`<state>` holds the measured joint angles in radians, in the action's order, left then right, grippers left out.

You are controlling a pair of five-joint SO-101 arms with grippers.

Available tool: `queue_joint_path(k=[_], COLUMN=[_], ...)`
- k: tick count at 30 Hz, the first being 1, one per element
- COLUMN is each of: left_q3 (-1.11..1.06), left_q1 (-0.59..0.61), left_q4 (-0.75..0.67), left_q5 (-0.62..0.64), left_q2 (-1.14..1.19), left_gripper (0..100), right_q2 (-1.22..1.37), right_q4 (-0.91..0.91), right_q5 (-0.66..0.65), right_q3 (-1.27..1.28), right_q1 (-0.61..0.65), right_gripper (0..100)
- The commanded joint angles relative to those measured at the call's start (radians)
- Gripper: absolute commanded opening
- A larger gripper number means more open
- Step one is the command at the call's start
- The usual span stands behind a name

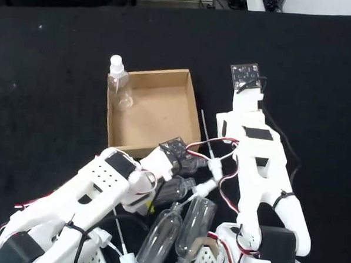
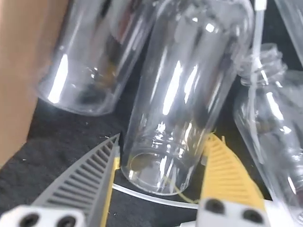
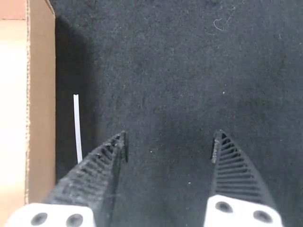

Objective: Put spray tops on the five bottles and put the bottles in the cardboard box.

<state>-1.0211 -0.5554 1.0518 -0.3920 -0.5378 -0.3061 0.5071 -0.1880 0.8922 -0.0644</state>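
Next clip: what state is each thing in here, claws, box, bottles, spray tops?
cardboard box, open, one bottle in it.
boxed bottle, spray top on, in the box's corner.
middle bottle, lying on the table.
neighbouring bottle, lying, neck uncapped.
loose spray top, off any bottle, tube on the table.
left claw, open, straddling the middle bottle's base.
right claw, open, over the table beside the box.

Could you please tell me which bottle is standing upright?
The capped bottle at the cardboard box's far-left corner; the other bottles lie on their sides on the table.
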Motion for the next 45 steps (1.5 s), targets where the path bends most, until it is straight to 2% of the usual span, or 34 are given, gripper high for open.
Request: queue_joint_path(k=[1,5,10,22,33,40,43,45], left_q3=[0.015,0.016,0.081,0.088,0.111,0.114,0.170,0.217], left_q1=[0.004,0.013,0.004,0.016,0.220,0.232,0.239,0.242], left_q4=[0.011,0.020,0.135,0.235,0.328,0.307,0.381,0.453], left_q5=[0.011,0.011,-0.012,-0.034,-0.342,-0.356,-0.359,-0.405], left_q2=[-0.032,-0.032,-0.034,-0.034,-0.032,-0.034,-0.049,-0.081], left_gripper=[23,22,22,22,23,22,22,22], right_q2=[-0.054,-0.054,-0.054,-0.054,-0.054,-0.054,-0.054,-0.054], right_q4=[-0.025,-0.025,-0.025,-0.025,-0.025,-0.025,-0.025,-0.025], right_q5=[0.008,0.008,0.008,0.008,0.008,0.008,0.008,0.008], right_q3=[-0.022,-0.022,-0.022,-0.022,-0.022,-0.021,-0.021,-0.021], right_q1=[-0.014,-0.014,-0.014,-0.014,-0.014,-0.014,-0.014,-0.014], right_gripper=[26.5,26.5,26.5,26.5,26.5,26.5,26.5,26.5])
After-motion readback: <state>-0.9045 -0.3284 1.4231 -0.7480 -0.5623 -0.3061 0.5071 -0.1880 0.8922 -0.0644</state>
